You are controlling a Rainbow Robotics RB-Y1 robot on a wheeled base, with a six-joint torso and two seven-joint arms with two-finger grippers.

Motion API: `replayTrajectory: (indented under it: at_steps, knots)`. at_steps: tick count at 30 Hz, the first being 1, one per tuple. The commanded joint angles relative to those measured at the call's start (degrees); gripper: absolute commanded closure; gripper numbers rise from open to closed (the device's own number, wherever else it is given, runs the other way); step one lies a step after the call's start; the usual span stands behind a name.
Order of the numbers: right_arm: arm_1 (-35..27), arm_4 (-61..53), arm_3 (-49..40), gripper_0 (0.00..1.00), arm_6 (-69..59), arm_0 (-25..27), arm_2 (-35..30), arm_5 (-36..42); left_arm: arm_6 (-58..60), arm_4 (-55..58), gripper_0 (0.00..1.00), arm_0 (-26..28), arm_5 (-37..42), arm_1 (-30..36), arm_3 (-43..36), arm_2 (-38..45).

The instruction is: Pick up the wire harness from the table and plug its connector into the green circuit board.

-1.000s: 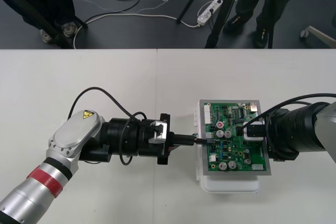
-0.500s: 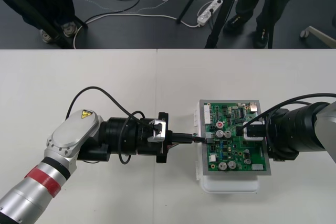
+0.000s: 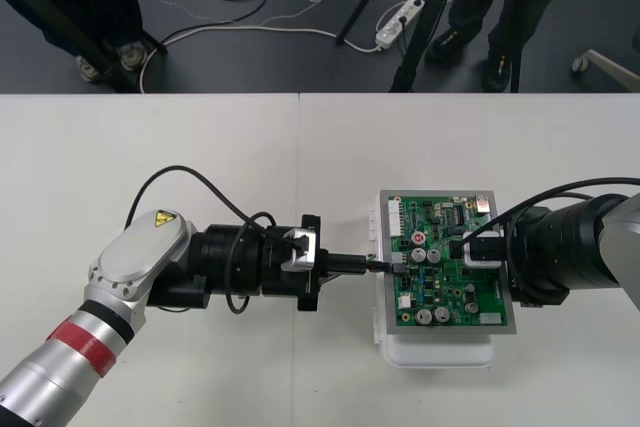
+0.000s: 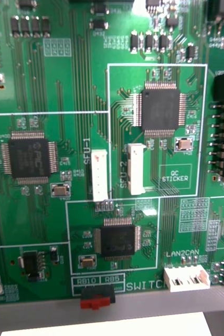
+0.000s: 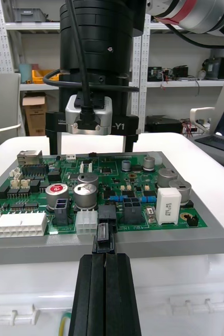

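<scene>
At the board (image 4: 85, 63) marked LAN2CAN, left fingers (image 5: 91, 294) are shut just behind the plug (image 5: 102, 239).

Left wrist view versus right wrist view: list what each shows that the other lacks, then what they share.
Left wrist view: the left hand is shut just behind the harness's black plug, which sits at a black connector at the edge of the green circuit board; whether it is seated I cannot tell. The right hand stands over the board's opposite side. Right wrist view: a close look down at black chips, white headers marked SFU-1 and SFU-2, and a red switch. Shared: the board.
</scene>
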Motion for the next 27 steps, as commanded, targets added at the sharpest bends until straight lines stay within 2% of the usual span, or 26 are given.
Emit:
replayTrajectory:
  at_steps: [1, 27]
  knots:
    - [1.44, 0.03, -1.96, 0.0, -3.52, -2.12, 1.42, 0.24, -3.2, -0.04, 1.0, 0.53, 1.37, 0.3, -2.3, -1.76]
    - [1.44, -0.23, -1.96, 0.0, -3.61, -2.12, 1.42, 0.42, -3.2, -0.04, 1.0, 0.61, 2.77, -1.02, -2.83, -1.84]
